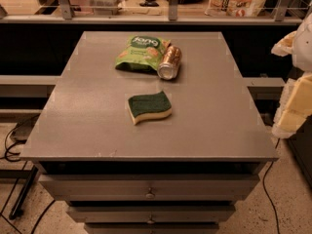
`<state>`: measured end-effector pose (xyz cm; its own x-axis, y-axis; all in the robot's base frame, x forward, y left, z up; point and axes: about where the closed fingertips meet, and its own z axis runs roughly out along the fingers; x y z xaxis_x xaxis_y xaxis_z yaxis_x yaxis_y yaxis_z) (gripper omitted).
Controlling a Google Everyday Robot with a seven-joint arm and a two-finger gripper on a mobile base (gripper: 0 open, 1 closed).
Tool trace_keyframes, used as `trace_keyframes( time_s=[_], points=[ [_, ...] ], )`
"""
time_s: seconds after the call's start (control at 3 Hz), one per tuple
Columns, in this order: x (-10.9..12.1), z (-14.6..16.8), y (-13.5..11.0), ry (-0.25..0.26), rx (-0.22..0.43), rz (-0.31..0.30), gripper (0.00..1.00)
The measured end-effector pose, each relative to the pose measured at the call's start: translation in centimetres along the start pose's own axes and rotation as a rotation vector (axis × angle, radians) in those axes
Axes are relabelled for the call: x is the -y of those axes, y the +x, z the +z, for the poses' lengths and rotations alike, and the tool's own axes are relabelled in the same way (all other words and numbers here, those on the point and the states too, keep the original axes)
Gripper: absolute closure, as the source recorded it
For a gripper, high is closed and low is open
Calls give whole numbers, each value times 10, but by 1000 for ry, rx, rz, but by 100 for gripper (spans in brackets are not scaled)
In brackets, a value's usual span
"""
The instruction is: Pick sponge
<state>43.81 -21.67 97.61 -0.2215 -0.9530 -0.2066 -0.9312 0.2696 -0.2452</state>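
Jaws: apart. A bag [141, 52] is lying at the back of the bench [78, 130]. The sponge [148, 107] is lying flat mid-bench, untouched. A can [169, 62] is lying on its side, touching the bag. The gripper [295, 106] is hanging off the right edge, well apart from the sponge. Pick not begun: reaching, gripping and lifting are all remaining. The drawers [148, 191] are sitting shut, contents hidden.

The sponge [149, 107] lies alone near the middle of the desk [87, 130], with bare top toward the front, left and right edges. Toward the back edge, a snack bag [140, 52] and a lying can [169, 62] touch each other, apart from the sponge. The gripper [294, 94] hangs beyond the right edge.
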Motion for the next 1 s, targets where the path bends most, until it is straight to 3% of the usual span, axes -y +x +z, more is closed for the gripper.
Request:
trace_keyframes(
  time_s=[0.33,0.67,1.0],
  points=[
    [0,0,-1,3,3,0,0],
    [5,10,-15,-13,70,-8,0],
    [16,36,-44,-44,179,-26,0]
  ],
)
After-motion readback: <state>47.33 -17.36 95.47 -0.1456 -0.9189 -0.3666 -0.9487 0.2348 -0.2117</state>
